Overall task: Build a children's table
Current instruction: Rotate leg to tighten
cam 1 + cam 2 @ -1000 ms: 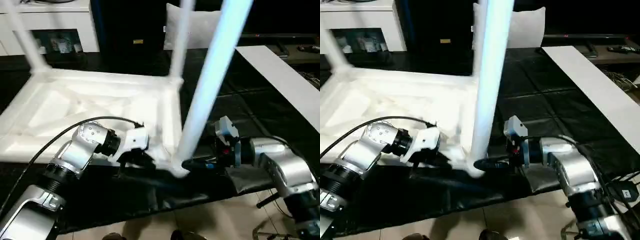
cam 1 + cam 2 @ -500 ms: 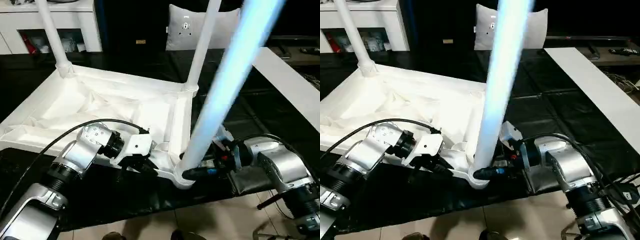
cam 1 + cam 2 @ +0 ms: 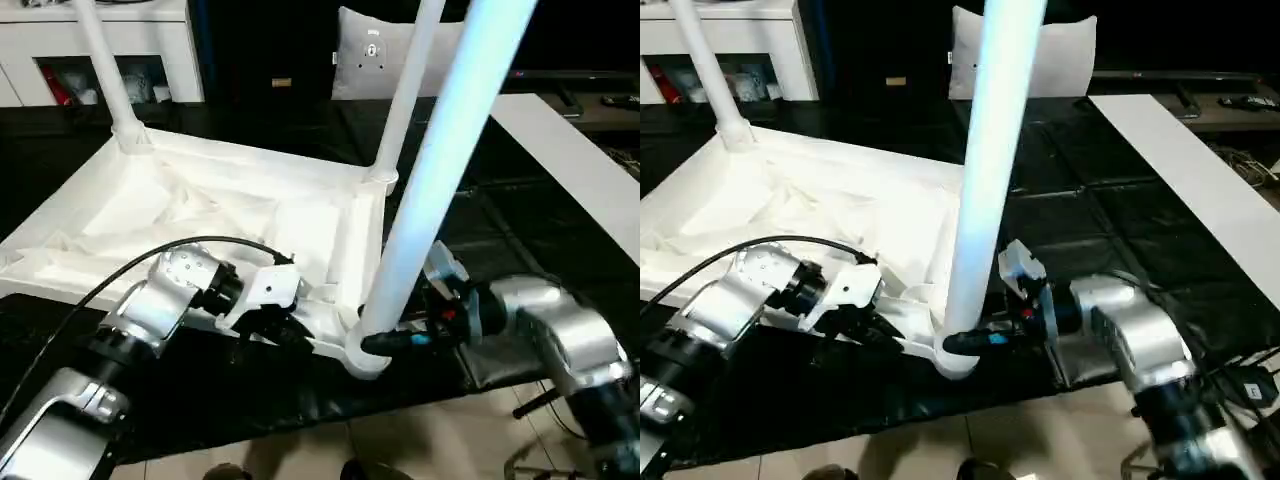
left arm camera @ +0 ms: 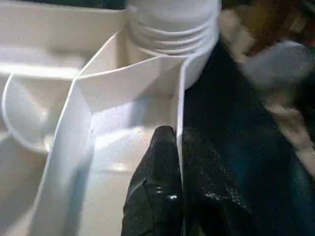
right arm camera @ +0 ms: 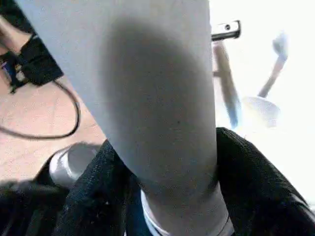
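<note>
Black mat, left pincer pinching tabletop rim (shut tight)

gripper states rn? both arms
Left gripper: shut, pinching the table top edge rib near the corner socket.
Right gripper: closed around the base of the near leg.

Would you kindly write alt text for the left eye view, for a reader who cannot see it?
An upturned white table top lies on a black mat, with three legs standing in its corner sockets. The right end effector grips the base of the nearest leg. The left end effector pinches the top's near rim.
</note>
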### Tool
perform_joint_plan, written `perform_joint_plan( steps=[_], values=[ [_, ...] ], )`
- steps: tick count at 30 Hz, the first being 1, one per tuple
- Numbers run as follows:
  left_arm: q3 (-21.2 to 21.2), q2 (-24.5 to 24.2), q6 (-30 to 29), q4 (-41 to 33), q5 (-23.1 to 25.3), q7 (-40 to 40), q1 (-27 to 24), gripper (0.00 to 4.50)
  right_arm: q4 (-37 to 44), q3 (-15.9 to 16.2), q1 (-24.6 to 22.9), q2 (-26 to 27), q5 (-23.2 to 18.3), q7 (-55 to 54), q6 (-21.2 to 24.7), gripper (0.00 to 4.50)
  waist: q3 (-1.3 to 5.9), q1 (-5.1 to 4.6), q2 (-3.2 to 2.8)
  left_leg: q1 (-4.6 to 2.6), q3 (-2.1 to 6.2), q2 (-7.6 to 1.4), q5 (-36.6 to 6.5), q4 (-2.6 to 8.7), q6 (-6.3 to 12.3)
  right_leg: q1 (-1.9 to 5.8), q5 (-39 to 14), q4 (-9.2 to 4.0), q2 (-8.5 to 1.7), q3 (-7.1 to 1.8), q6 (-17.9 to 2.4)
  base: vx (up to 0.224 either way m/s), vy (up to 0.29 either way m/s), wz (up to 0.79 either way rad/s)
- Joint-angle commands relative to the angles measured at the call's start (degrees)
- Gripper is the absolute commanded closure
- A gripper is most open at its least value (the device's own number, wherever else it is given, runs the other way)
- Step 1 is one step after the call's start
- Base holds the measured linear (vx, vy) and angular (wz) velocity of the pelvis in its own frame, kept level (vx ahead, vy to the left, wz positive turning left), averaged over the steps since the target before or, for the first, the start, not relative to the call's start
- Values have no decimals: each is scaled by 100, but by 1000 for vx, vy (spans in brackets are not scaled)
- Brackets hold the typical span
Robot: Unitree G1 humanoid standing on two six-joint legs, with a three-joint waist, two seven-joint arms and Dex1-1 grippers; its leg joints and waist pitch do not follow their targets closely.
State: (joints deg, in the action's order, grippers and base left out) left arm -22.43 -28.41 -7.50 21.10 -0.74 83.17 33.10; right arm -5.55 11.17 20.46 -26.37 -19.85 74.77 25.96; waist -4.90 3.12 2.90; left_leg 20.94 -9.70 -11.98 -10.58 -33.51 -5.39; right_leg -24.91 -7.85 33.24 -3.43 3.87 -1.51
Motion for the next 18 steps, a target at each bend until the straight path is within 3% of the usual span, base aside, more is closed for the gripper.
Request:
perform_joint_plan(
  steps=[1, 5, 6, 8, 9, 10, 15, 16, 18],
  values=[
    [205, 179, -574, -252, 16, -644, -41, 450, 232, 74, -109, 376, 126, -834, 178, 234, 302, -44, 11, -24, -22, -91, -1054, 397, 273, 338, -2454, -418, -361, -240, -746, 0, 0, 0],
    [340, 376, -1161, -585, 15, -1141, -154, 450, 283, -116, -154, 925, 305, -1955, 530, 240, 271, -209, 22, 16, 30, -52, -1295, 425, 105, 344, -3265, -509, -367, -204, -391, 0, 0, 0],
    [424, 596, -1556, -772, 62, -1547, -203, 450, 308, -229, -165, 1313, 418, -2644, 697, 240, 260, -237, -1, 8, 41, -50, -1354, 427, 69, 330, -3322, -508, -366, -198, -379, 0, 0, 0],
    [453, 724, -1746, -873, 92, -1770, -232, 450, 297, -261, -171, 1505, 554, -3024, 723, 244, 263, -349, 32, 23, 59, -31, -1459, 423, 59, 334, -3476, -552, -363, -178, -292, 0, 0, 0],
    [483, 860, -1894, -935, 113, -1982, -243, 450, 263, -302, -167, 1681, 667, -3362, 736, 244, 261, -356, 11, 8, 60, -24, -1489, 420, 77, 314, -3503, -568, -363, -177, -288, 0, 0, 0],
    [517, 1066, -2074, -993, 147, -2274, -241, 450, 171, -384, -140, 1925, 802, -3845, 741, 245, 254, -400, 31, -2, 50, -19, -1540, 407, 118, 290, -3529, -594, -357, -181, -292, 0, 0, 0],
    [567, 1698, -2391, -1020, 230, -3073, -159, 450, -101, -592, -36, 2524, 1114, -5018, 486, 245, 238, -417, 3, -47, 37, 8, -1657, 388, 166, 227, -3783, -661, -340, -167, -149, 0, 0, 0],
    [564, 1805, -2479, -1067, 250, -3182, -150, 450, -113, -638, -16, 2643, 1170, -5201, 348, 213, 241, -423, 14, -50, 37, 19, -1717, 380, 180, 223, -3820, -679, -331, -151, -98, 0, 0, 0],
    [529, 1826, -2482, -1071, 291, -3220, -125, 450, -138, -644, 4, 2674, 1193, -5226, 226, 194, 252, -424, -2, -37, 47, 11, -1716, 399, 197, 238, -3716, -668, -332, -155, -76, 0, 0, 0]
  ],
)
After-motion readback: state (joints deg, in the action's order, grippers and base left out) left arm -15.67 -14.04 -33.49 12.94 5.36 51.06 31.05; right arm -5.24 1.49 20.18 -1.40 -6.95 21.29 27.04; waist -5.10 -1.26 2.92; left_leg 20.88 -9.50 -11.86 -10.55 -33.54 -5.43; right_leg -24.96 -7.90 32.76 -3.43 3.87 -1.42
